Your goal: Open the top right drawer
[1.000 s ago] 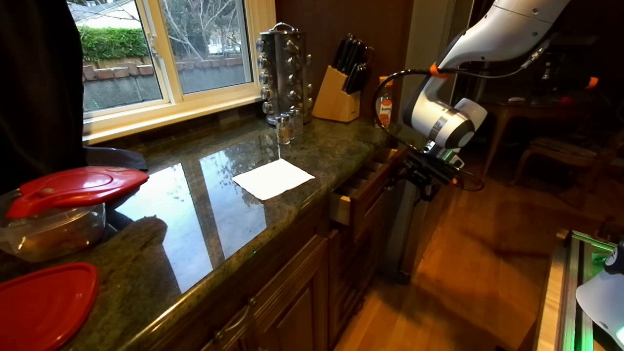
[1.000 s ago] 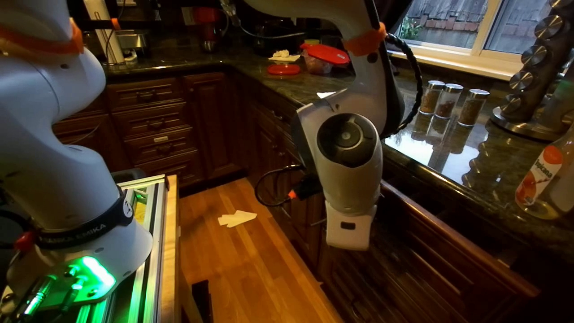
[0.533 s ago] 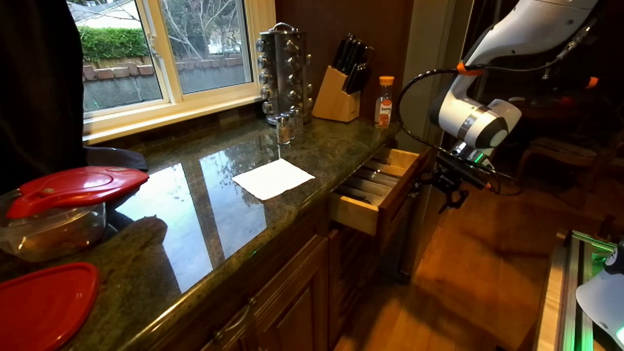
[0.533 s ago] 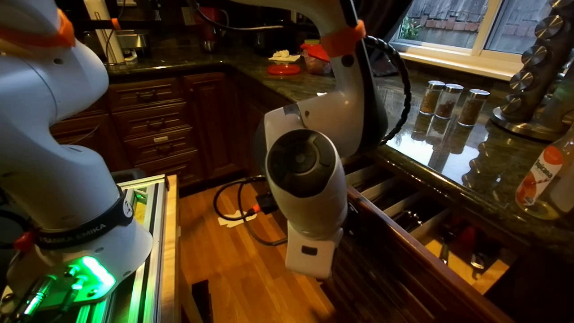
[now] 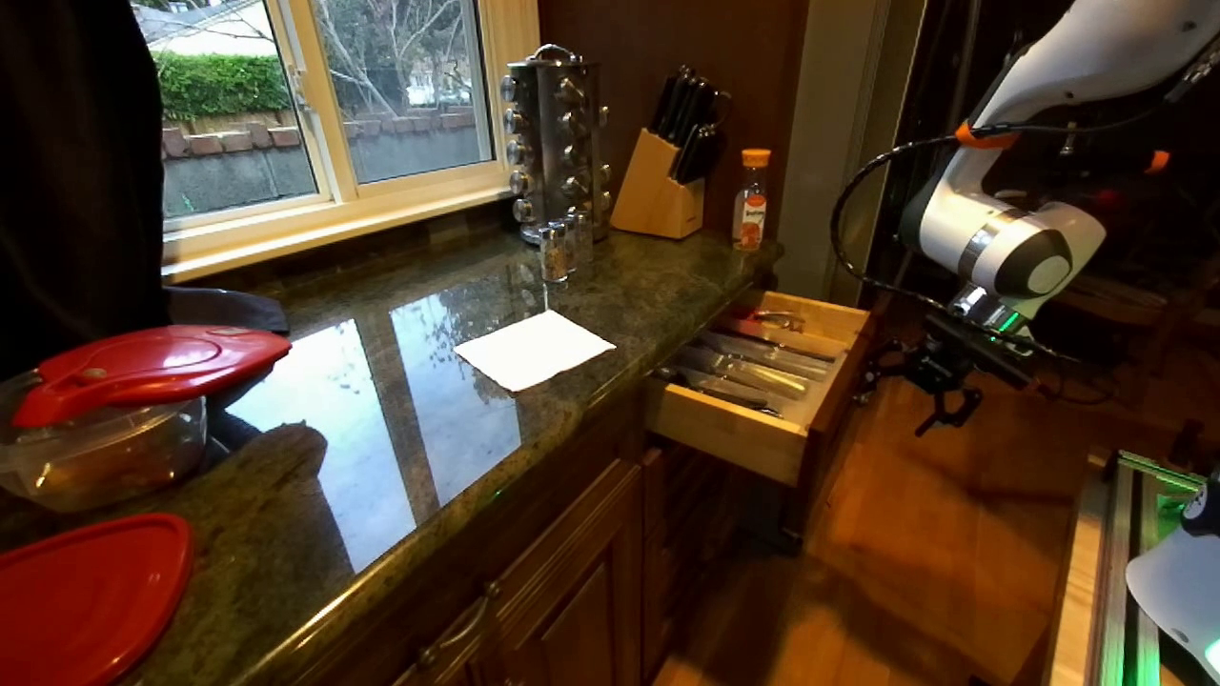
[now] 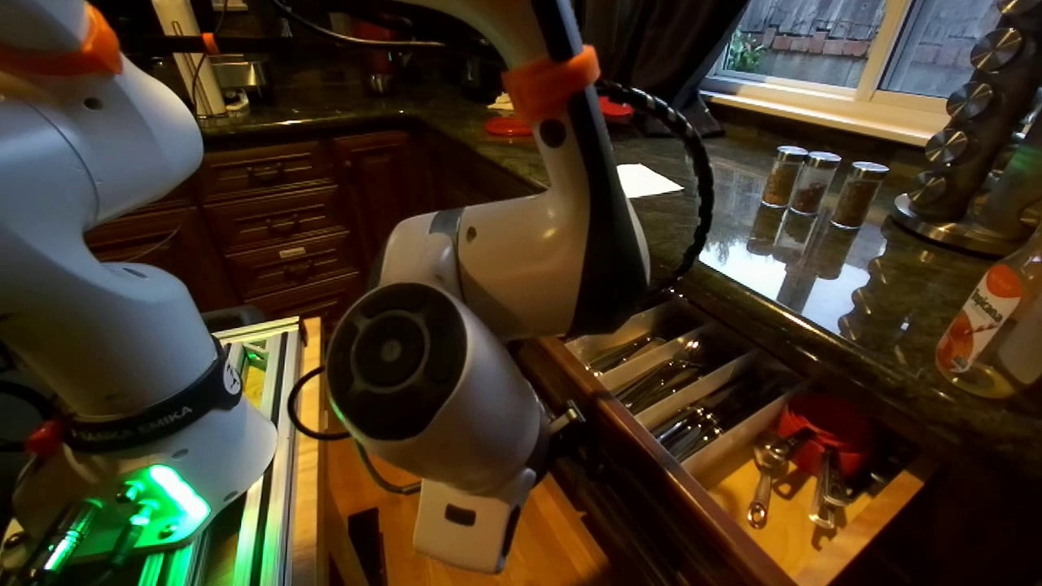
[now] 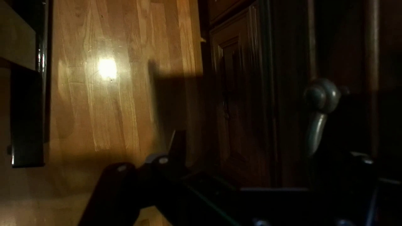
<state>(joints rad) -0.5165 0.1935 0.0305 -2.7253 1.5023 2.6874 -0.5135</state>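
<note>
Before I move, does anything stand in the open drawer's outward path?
Only the tool and the arm, out in front of the drawer; probably they must retreat with it. Nothing else visible blocks it.

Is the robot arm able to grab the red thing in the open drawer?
Probably, but not straight in: the red thing shows plainly in the open top right drawer, yet the hand is outside the drawer's front and would likely have to lift over that first.

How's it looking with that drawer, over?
Gripper open, any contact unclear. Top right drawer pulled out, cutlery showing. Possibly in the way: robot arm, close in front.
</note>
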